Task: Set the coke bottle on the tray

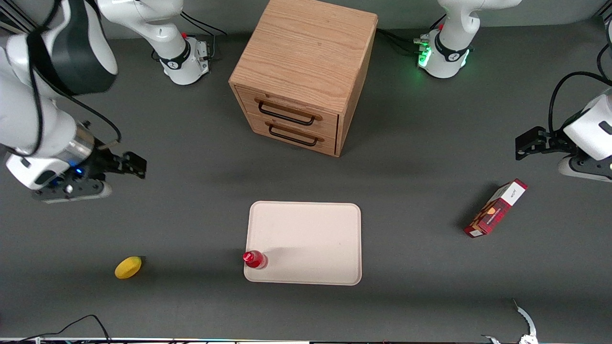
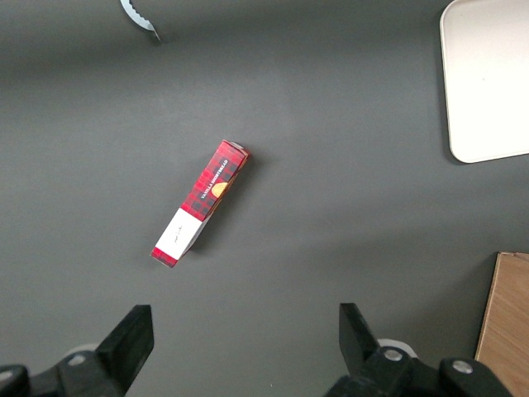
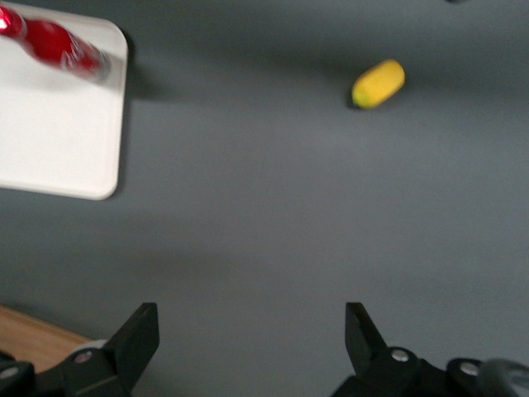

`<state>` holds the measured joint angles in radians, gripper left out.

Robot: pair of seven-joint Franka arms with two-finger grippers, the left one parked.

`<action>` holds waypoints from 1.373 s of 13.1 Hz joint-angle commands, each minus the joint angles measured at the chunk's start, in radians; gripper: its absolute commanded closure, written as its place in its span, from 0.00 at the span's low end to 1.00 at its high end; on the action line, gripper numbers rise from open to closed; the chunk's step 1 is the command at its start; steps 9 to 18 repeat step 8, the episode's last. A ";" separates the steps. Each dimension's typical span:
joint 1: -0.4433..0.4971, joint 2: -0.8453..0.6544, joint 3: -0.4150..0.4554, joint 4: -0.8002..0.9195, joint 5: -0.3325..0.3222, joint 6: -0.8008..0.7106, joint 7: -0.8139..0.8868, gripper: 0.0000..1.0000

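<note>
right now the coke bottle (image 1: 255, 259) stands upright on the tray (image 1: 311, 234), in the corner of the tray nearest the front camera and toward the working arm's end of the table, close against the low rim. its red cap faces up. in the right wrist view the coke bottle (image 3: 54, 45) shows on the tray (image 3: 58, 141) near a rounded corner, with nothing gripping it.

the gripper (image 1: 136, 165) hangs well apart from the tray, toward the working arm's end of the table and farther from the front camera than the bottle. its two fingers (image 3: 132, 339) are spread wide with only bare grey table (image 1: 191, 229) between them, so the claw is open and holds nothing.

a yellow lemon (image 1: 128, 267) lies on the table toward the working arm's end, about as near the front camera as the bottle. a wooden drawer cabinet (image 1: 306, 71) stands farther from the camera than the tray. a red-and-white box (image 1: 496, 208) lies flat toward the parked arm's end of the table.
</note>
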<state>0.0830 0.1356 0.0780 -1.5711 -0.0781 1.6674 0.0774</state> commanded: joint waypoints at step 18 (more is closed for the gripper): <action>-0.066 -0.011 -0.003 0.097 0.043 -0.121 -0.025 0.00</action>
